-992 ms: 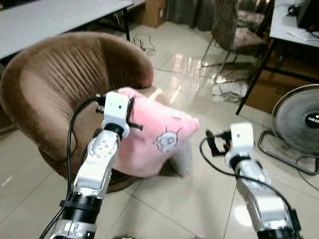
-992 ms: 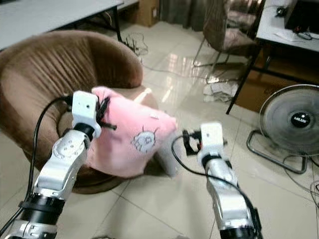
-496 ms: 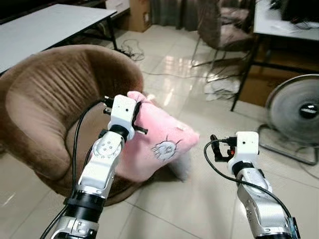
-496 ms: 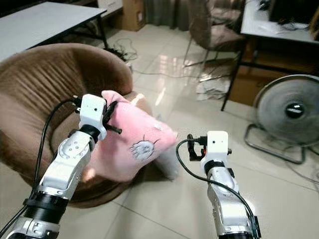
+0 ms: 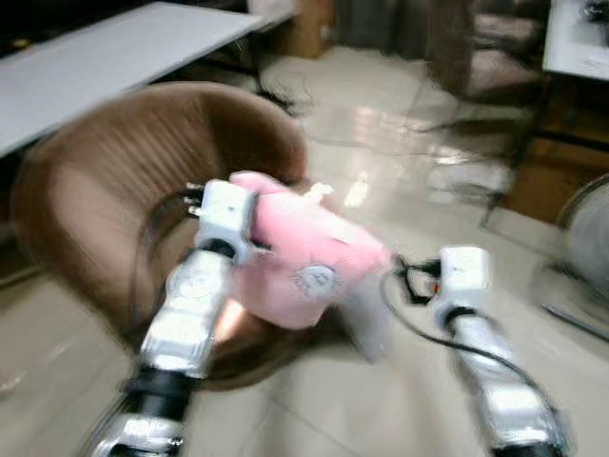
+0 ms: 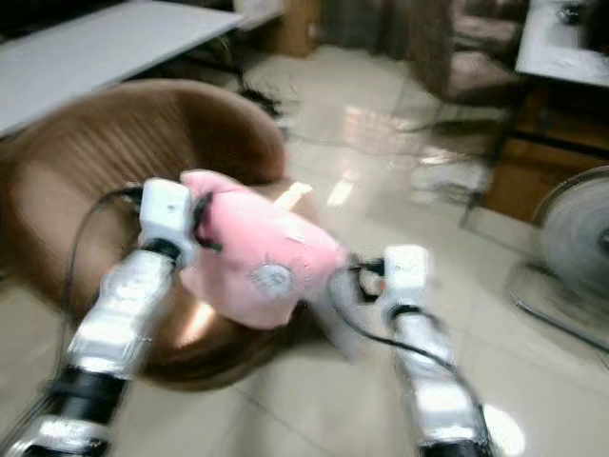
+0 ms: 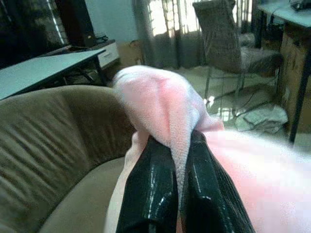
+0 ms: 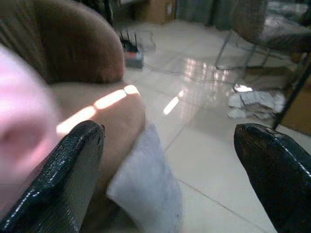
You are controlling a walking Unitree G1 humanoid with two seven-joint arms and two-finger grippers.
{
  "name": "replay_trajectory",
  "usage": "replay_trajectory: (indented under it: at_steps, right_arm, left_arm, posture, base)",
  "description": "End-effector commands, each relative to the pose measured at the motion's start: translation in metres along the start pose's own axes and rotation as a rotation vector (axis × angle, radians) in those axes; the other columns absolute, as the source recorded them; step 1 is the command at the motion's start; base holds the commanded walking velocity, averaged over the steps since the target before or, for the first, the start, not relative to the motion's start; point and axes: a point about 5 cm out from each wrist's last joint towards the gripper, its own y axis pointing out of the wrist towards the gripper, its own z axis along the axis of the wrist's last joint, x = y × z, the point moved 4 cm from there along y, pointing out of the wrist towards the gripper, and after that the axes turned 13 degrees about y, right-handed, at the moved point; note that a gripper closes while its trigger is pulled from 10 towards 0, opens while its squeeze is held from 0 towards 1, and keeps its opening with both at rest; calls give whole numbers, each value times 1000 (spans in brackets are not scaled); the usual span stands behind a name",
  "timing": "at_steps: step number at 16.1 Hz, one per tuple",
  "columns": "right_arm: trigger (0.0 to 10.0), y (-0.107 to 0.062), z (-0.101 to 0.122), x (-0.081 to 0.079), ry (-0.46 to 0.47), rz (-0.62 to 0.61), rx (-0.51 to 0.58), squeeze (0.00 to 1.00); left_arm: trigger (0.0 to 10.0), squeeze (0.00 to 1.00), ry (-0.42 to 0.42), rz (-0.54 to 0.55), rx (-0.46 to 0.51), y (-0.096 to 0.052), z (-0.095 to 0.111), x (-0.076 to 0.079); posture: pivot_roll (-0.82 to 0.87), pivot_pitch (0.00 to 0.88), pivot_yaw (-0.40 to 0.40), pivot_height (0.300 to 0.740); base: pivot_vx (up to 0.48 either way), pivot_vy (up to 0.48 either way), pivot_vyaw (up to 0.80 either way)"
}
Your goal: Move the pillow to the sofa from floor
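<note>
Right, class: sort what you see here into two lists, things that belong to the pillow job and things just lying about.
Job:
pillow, pinched at a corner
sofa
left end effector, shut on the pillow
right end effector, open beside it

Lying about:
fan
table
chair
crumpled cloth on the floor

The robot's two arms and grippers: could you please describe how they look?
Both arms are silver, jointed segments with black collars, each topped by a white boxy wrist block and trailed by a looping black cable. The left gripper and right gripper each carry two long, glossy black fingers with a textured surface.
</note>
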Motion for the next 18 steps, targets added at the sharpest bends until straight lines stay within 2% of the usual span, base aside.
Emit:
replay_trajectory:
  at_steps: [1,3,7,11,18]
  right_arm:
    - [10000,4,10,-13,6,35,40,0]
    - [10000,4,12,-8,35,7,51,0]
    - [10000,5,13,-8,8,13,54,0]
    - [10000,6,18,-2,24,-1,69,0]
    - [10000,5,12,-9,26,16,57,0]
  left_arm:
    - [10000,0,30,62,34,-1,7,-21]
    - [10000,0,29,63,35,-2,6,-21]
    - [10000,0,31,53,38,0,7,-18]
    - [10000,0,32,47,41,2,8,-17]
    - [10000,0,31,45,38,2,7,-20]
  posture:
    - [-33,0,31,740]
    - [-36,0,33,740]
    - [-41,0,40,740]
    - [-43,0,45,740]
    - [-37,0,54,740]
  base:
    - [307,0,656]
    - [307,0,0]
    - [309,0,0]
    - [311,0,0]
    - [341,0,0]
